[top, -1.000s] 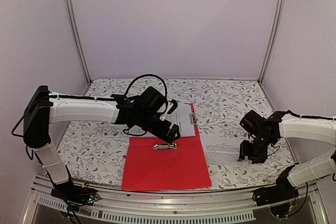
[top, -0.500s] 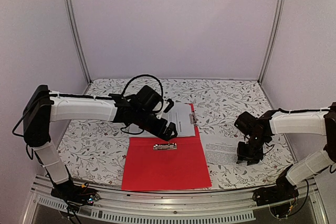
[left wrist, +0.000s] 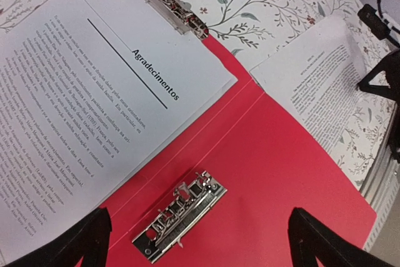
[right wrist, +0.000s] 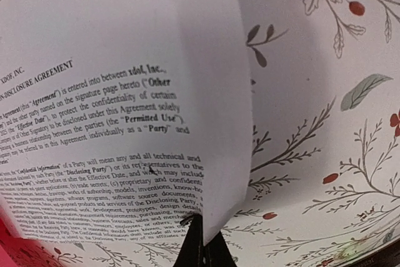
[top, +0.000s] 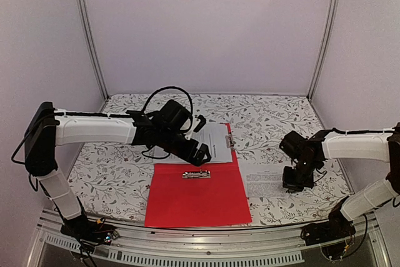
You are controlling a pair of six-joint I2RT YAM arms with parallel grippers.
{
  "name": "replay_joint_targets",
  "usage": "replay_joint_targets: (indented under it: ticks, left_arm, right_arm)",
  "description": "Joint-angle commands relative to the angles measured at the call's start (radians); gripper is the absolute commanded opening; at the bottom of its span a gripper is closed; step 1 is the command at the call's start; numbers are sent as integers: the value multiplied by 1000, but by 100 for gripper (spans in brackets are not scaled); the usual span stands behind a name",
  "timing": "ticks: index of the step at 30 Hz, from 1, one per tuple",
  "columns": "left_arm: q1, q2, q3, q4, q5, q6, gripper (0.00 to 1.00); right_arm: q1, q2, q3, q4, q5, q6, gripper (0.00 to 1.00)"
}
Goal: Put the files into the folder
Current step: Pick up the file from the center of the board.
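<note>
— On the floral surface point(top: 106, 176), where does the red folder point(top: 197, 198) sit?

— Centre, lying open and flat. The near panel is bare red, with a metal clip point(top: 195, 174) at its far edge. The far panel is covered by the Agradecimentos sheet point(top: 214, 142), print side up. In the top view a second clip point(top: 229, 141) sits at that sheet's right edge.

— Left gripper?

— The left gripper point(top: 201, 156) hangs over the folder near the fold. Jaws are wide apart with nothing between them. In the wrist view the fingertips point(left wrist: 81, 242) show at the two bottom corners, with the metal clip between them. Can't tell if they touch the plastic.

— Other file?

— The non-disclosure sheet point(top: 265, 178) is outside the folder, on the surface just beside its right edge. Text faces up. Its right edge is curled up off the surface.

— Right gripper?

— The right gripper point(top: 294, 182) is at that curled edge. In the wrist view the jaws are together, pinched on the edge of the paper, and the sheet bends up around them. The left part of the sheet lies flat.
</note>
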Motion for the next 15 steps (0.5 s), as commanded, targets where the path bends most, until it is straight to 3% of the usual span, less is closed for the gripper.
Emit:
replay_joint_targets:
  ticks: [1,7,15]
  left_arm:
    - [19,-11,10,-22,-5,2,99]
    - [49,-38,25,-33,9,0,100]
    - [126,-65,45,68,184,-105,100]
  right_arm:
    - [-2,-55,67,-49,83,-14,0]
    - [-3,-135,212,-148,185,-125,0]
    - [-1,-273,354,-104,158,-330,0]
